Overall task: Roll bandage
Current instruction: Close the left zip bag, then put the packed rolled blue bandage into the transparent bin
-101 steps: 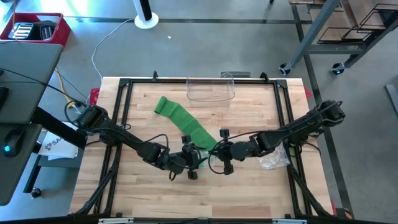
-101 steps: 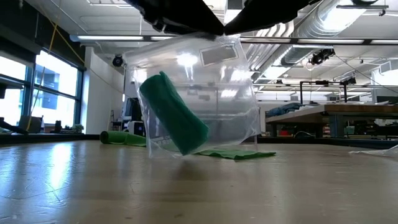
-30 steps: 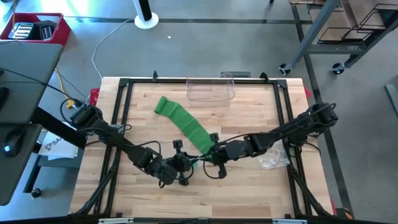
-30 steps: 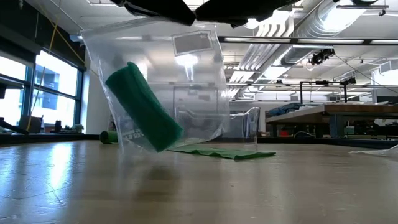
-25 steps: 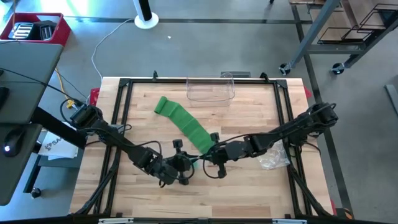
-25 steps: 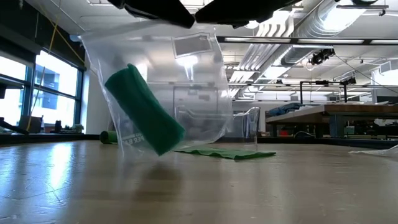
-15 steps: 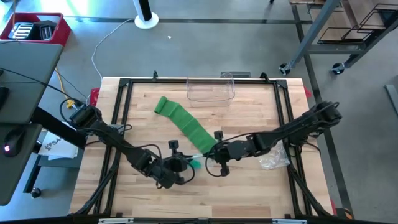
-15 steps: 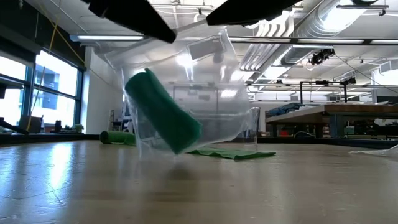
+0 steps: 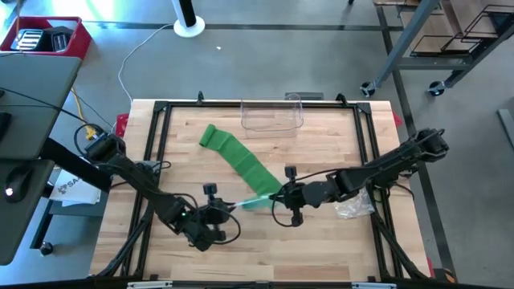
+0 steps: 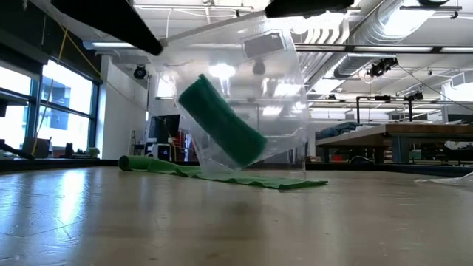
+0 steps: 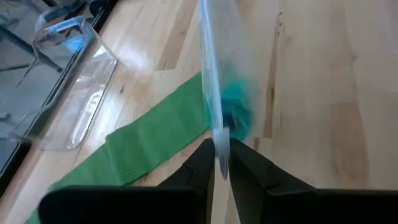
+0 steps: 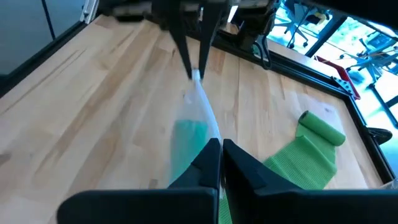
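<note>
A clear zip bag (image 10: pixel 236 89) with a rolled green bandage (image 10: pixel 222 131) inside hangs above the table's middle between my two grippers. My left gripper (image 9: pixel 233 207) is nearly shut on one end of its top edge, and my right gripper (image 9: pixel 277 197) is shut on the other end. The roll lies slanted in the bag's lower part. A second green bandage (image 9: pixel 241 164) lies flat on the table as a long strip, and its far-left end (image 9: pixel 210 136) is rolled up. My left gripper pinches the bag's top edge (image 11: pixel 219 144) at one end between its two fingers, slanting down from the table's left-near side. The bag hangs clear of the table. My right gripper pinches the same top edge (image 12: pixel 214 140) at the other end, coming from the table's right, slanting down. The edge runs straight between the two grippers.
A clear plastic container (image 9: pixel 271 116) stands at the table's far edge. Crumpled clear plastic (image 9: pixel 353 209) lies on the right, below the right arm. Bare wood stretches along the near edge.
My grippers have drawn apart, the left toward the table's left and near edges, the right hardly moving. The bag's top edge has been pulled out straight between them. The bag has tipped, and the roll inside has swung up and toward the right.
</note>
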